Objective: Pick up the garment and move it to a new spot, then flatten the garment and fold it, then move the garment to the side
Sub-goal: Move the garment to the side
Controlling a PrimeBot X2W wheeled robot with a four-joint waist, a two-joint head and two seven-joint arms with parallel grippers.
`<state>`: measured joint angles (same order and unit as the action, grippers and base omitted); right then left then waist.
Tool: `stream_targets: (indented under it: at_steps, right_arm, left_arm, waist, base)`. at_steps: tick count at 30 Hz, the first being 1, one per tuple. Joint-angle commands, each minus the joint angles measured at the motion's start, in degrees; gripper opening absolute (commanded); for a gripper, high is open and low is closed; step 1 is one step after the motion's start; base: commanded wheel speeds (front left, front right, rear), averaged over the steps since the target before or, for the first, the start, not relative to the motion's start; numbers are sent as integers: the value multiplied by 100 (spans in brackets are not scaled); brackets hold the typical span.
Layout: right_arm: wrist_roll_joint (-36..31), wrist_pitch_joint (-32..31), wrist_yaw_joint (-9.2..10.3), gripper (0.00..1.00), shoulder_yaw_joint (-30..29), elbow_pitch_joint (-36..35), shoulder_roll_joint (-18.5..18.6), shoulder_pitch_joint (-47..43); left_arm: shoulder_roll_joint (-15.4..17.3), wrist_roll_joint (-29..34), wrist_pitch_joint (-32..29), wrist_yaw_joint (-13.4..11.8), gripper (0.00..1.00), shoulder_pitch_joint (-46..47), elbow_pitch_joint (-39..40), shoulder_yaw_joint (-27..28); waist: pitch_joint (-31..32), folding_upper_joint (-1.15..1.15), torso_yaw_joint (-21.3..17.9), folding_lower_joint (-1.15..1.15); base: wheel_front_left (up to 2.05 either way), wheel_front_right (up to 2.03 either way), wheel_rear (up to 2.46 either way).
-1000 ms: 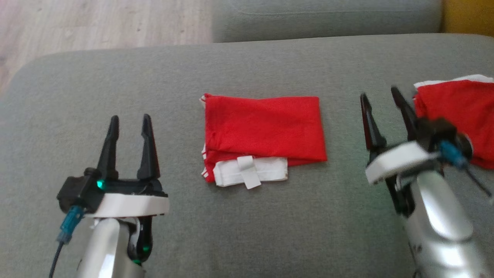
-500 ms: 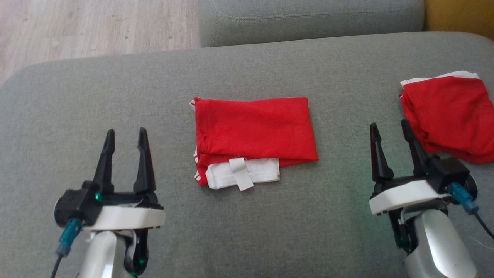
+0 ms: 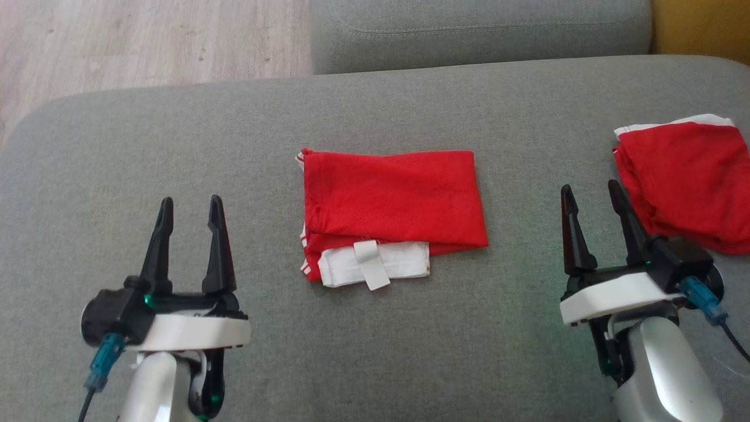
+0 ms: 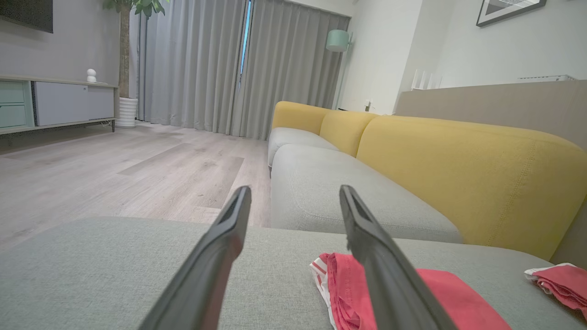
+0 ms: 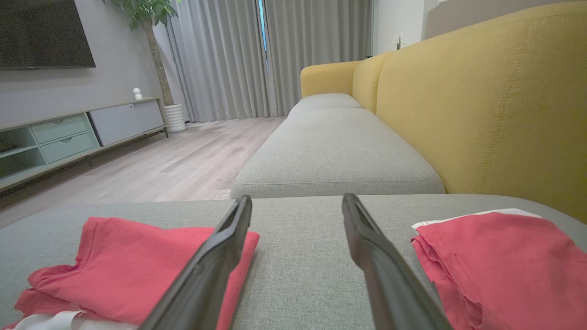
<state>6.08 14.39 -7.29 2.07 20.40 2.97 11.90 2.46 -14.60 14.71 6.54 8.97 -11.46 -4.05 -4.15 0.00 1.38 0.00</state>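
Garment lies folded; our left hand and right hand flank it, parted, empty. We judge the sideways move is next.

Level: bright, soft, even daylight.
Source: a slit in the curtains, far beyond the garment.
Shadows: thin and faint, under the garment's near edge.
Tint: weak green cast on the cushion right of the garment.
Focus: my fingers blur up close; head view slightly soft.
Edges: straight lines bow in my wrist views.
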Motion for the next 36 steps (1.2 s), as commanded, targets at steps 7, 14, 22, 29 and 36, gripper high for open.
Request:
stream_targets:
  at_steps: [7, 14, 22, 29, 36]
  right_arm:
    - [51, 61, -20, 100, 157, -204, -9, 113]
    - [18, 61, -20, 100, 171, -25, -9, 140]
    - [129, -184, -20, 100, 442, 914, -9, 636]
    - [616, -613, -20, 100, 700, 1977, -9, 1268]
    - [1033, -823, -20, 100, 755, 2905, -9, 1795]
  left_arm:
    - [42, 60, 29, -8, 100, 132, 228, 170]
    - [42, 55, 29, -2, 100, 133, 216, 107]
    - [42, 13, 29, 11, 100, 245, 186, -112]
    - [42, -33, 29, 22, 100, 358, 150, -313]
    - [42, -103, 29, -1, 100, 465, 139, -481]
  waist:
    - [8, 0, 42, 0]
    - [-13, 0, 133, 0]
    - [-244, 0, 409, 0]
    - [-438, 0, 703, 0]
    - [-578, 0, 959, 0]
  base:
    - [0, 0, 0]
    - [0, 0, 0]
    - [0, 0, 0]
    - [0, 0, 0]
    - [0, 0, 0]
